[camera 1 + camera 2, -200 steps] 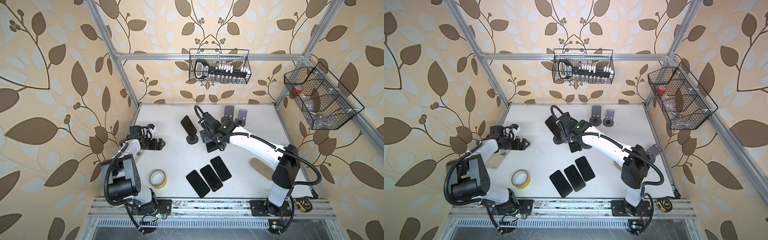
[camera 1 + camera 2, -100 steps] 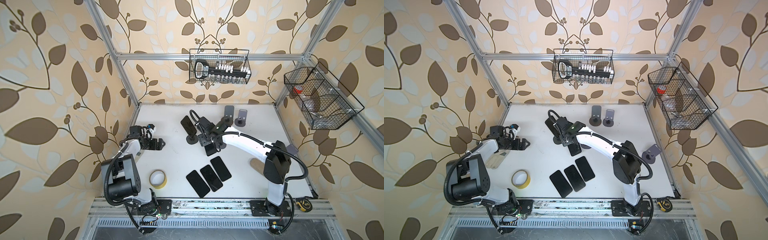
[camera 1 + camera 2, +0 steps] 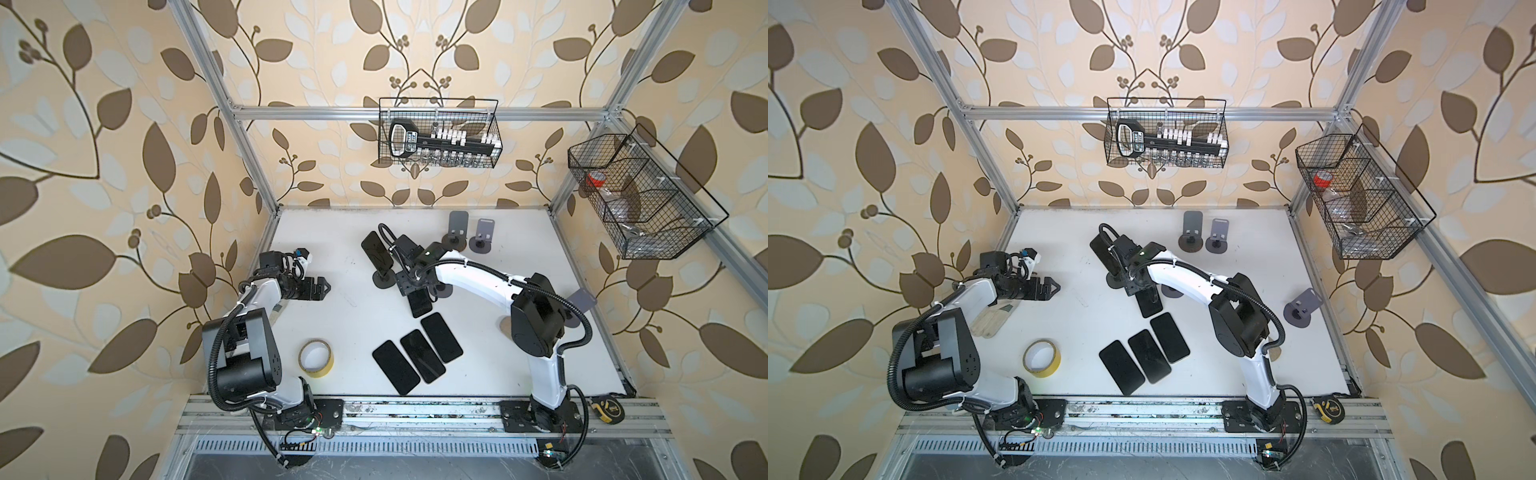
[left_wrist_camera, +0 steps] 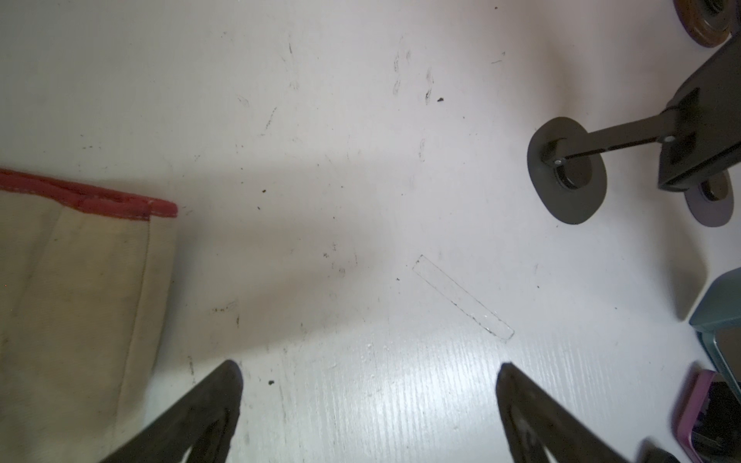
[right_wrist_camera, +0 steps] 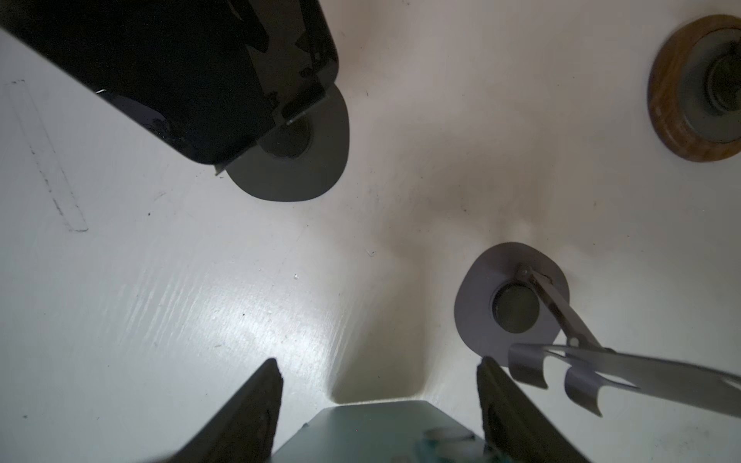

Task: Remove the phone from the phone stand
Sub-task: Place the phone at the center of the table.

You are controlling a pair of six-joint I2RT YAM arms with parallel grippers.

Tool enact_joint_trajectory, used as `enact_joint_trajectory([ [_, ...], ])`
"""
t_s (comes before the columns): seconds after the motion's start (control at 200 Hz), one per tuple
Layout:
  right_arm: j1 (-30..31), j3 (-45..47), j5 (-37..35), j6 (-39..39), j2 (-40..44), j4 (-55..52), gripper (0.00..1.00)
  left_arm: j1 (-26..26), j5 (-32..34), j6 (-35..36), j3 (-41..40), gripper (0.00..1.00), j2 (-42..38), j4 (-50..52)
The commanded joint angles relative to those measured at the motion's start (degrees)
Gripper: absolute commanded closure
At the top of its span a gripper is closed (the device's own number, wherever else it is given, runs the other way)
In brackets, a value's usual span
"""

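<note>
A teal-backed phone point(image 5: 381, 433) sits between the fingers of my right gripper point(image 5: 379, 385), which is shut on it. In both top views this phone point(image 3: 419, 305) hangs screen-up just above the table, under the right gripper point(image 3: 414, 291). It is clear of the empty purple-grey phone stand point(image 5: 513, 304) beside it. A second black phone point(image 3: 376, 253) leans on a black stand point(image 3: 383, 280) just left of the gripper, also seen in the right wrist view point(image 5: 180, 72). My left gripper point(image 4: 369, 373) is open over bare table at the left point(image 3: 322, 286).
Three phones point(image 3: 417, 355) lie in a row toward the front. A yellow tape roll point(image 3: 316, 357) lies front left, and a cloth glove point(image 3: 990, 320) by the left arm. Two empty stands point(image 3: 457, 226) are at the back, another point(image 3: 1302, 307) at the right. Wire baskets point(image 3: 438, 133) hang on the walls.
My right gripper has carried the teal phone a little left and toward the front, away from the purple-grey stand, and its elbow swung left. The left arm has not moved.
</note>
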State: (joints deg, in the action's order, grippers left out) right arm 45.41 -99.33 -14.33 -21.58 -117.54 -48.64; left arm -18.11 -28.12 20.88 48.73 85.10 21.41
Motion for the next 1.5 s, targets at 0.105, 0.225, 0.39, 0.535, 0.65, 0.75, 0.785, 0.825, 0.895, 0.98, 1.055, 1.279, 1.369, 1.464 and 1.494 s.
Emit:
enact_joint_trajectory([
  [0.105,-0.7,-3.0,1.3,0.9,-1.4,-0.4,0.39,-0.5,-1.8,1.3,0.6,0.01,-1.2,0.7],
  [0.225,-1.6,-3.1,1.6,1.0,-2.6,-0.2,0.39,-0.5,-1.9,1.3,0.5,0.01,-1.2,0.8],
  [0.39,-2.5,-3.4,2.8,1.5,-4.6,0.2,0.39,-0.5,-1.9,1.3,0.4,0.01,-1.3,0.8],
  [0.535,-2.7,-4.1,3.5,1.4,-6.2,0.0,0.39,-0.5,-1.8,1.3,0.4,0.01,-1.3,0.7],
  [0.65,-2.5,-4.1,2.4,1.5,-7.2,0.1,0.39,-0.5,-1.9,1.3,0.5,0.01,-1.2,0.8],
  [0.75,-2.2,-4.1,0.9,1.5,-8.2,-0.2,0.39,-0.5,-1.9,1.4,0.6,0.01,-1.2,0.8],
  [0.785,-2.0,-4.0,0.3,1.5,-8.6,-0.3,0.39,-0.6,-1.9,1.4,0.6,0.01,-1.2,0.8],
  [0.825,-2.0,-3.9,0.1,1.5,-8.9,-0.3,0.4,-0.5,-1.9,1.3,0.6,0.01,-1.2,0.8],
  [0.895,-2.0,-3.6,0.1,1.6,-9.4,-0.3,0.39,-0.5,-1.9,1.4,0.6,0.01,-1.2,0.8],
  [0.98,-2.0,-3.1,0.4,1.7,-10.0,0.0,0.39,-0.5,-1.9,1.4,0.6,0.01,-1.2,0.9],
  [1.055,-2.0,-2.5,0.4,1.7,-10.3,0.3,0.39,-0.5,-1.9,1.3,0.6,0.01,-1.2,0.9],
  [1.279,-2.4,-0.9,1.2,1.8,-11.0,2.8,0.38,-0.5,-1.8,1.3,0.6,0.01,-1.1,0.9],
  [1.369,-2.9,0.1,2.1,1.7,-11.4,4.2,0.38,-0.6,-1.8,1.3,0.6,0.01,-1.2,0.9],
  [1.464,-3.1,0.5,2.1,1.6,-12.3,4.7,0.38,-0.5,-1.8,1.3,0.6,0.01,-1.1,1.0],
  [1.494,-3.1,0.5,2.0,1.5,-12.6,4.8,0.38,-0.5,-1.8,1.3,0.6,0.01,-1.1,0.9],
])
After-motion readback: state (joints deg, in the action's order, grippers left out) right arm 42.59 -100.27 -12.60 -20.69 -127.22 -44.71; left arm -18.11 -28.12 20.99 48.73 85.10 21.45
